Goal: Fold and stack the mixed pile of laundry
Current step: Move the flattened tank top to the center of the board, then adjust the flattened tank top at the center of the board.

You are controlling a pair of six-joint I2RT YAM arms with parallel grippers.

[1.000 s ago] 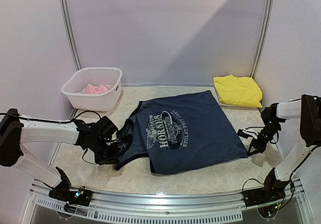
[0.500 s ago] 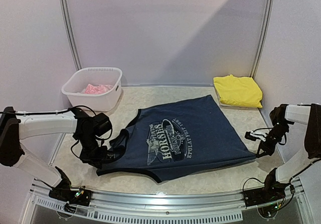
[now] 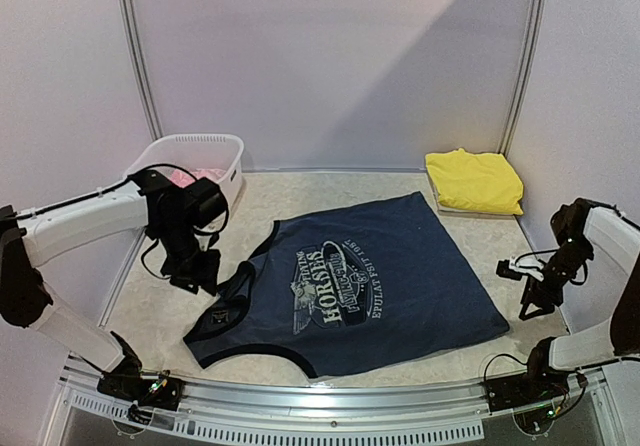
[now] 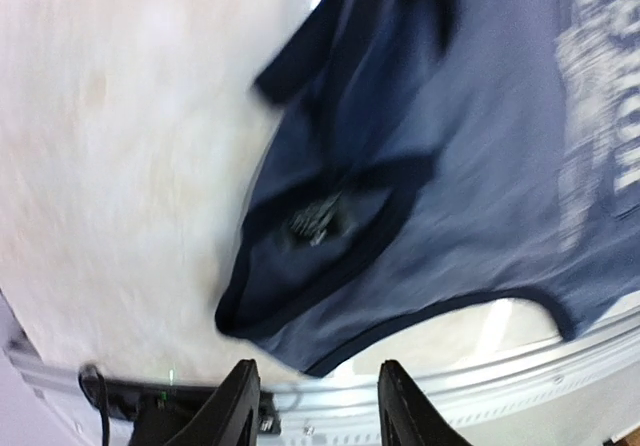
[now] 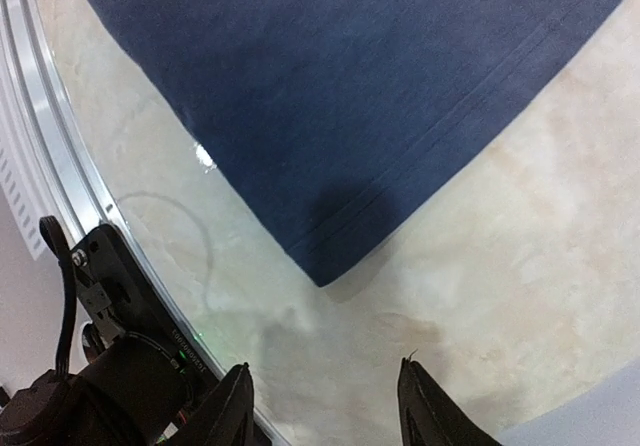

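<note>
The navy tank top (image 3: 365,284) with its white horse print lies spread flat on the middle of the table, straps to the left. My left gripper (image 3: 199,274) hangs above the table just left of the straps, open and empty; in the left wrist view the straps and neckline (image 4: 330,226) lie beyond its gripper (image 4: 315,411). My right gripper (image 3: 530,302) is open beside the hem's right corner, and the right wrist view shows that corner (image 5: 325,256) lying apart from the open gripper (image 5: 325,406). A folded yellow garment (image 3: 474,180) rests at the back right. A pink garment (image 3: 207,175) lies in the basket.
The white slotted basket (image 3: 228,156) stands at the back left, partly hidden behind my left arm. The table's metal front rail (image 3: 330,406) runs close under the tank top's lower edge. Side walls stand close behind both arms.
Both grippers have opened and let go of the tank top, which now lies flat. The left arm rose and drew back toward the basket; the right one backed off to the right.
</note>
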